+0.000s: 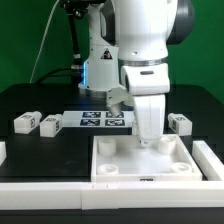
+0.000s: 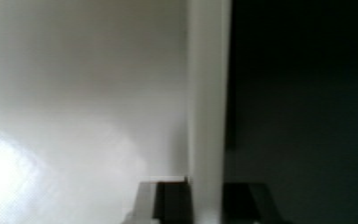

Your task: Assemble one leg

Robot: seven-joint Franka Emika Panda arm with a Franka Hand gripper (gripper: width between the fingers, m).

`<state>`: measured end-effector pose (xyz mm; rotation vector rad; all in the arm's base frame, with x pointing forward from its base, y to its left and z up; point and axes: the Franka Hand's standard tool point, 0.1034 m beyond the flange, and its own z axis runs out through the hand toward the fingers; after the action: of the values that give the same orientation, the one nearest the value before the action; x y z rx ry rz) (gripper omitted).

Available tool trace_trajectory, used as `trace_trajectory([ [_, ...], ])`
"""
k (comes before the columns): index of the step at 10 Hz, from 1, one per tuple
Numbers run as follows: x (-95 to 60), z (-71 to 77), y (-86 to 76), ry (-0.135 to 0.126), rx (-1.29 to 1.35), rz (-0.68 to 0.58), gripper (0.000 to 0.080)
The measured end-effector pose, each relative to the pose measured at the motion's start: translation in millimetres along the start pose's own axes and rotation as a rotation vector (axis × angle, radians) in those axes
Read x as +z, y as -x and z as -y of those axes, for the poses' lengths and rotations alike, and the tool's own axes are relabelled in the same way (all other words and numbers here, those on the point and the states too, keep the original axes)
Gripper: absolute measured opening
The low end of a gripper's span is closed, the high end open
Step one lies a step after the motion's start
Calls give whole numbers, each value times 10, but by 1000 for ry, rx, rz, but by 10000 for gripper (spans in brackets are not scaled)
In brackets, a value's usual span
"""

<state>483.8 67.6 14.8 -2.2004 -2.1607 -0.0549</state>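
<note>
Three legs, small white blocks with marker tags, lie on the black table in the exterior view: two at the left (image 1: 25,122) (image 1: 50,123) and one at the right (image 1: 180,122). None is held. The large white square panel (image 1: 120,172) lies at the front. My gripper (image 1: 148,138) points down at the panel's far edge. In the wrist view the two dark fingers (image 2: 169,203) stand on either side of the panel's thin raised edge (image 2: 206,100) and press against it. No leg shows in the wrist view.
The marker board (image 1: 105,120) lies behind the panel, under the arm. A white barrier runs along the table's front (image 1: 40,188) and up the right side (image 1: 210,158). A small white piece sits at the left edge (image 1: 2,150).
</note>
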Motion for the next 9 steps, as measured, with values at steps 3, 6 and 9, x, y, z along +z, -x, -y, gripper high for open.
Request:
trace_trajectory([
  [3,35,-54,-164,-2,62,-2,59],
  [6,37,-51,-153,-3,66,-1,138],
  [9,37,-51,-149,-3,66,-1,475],
])
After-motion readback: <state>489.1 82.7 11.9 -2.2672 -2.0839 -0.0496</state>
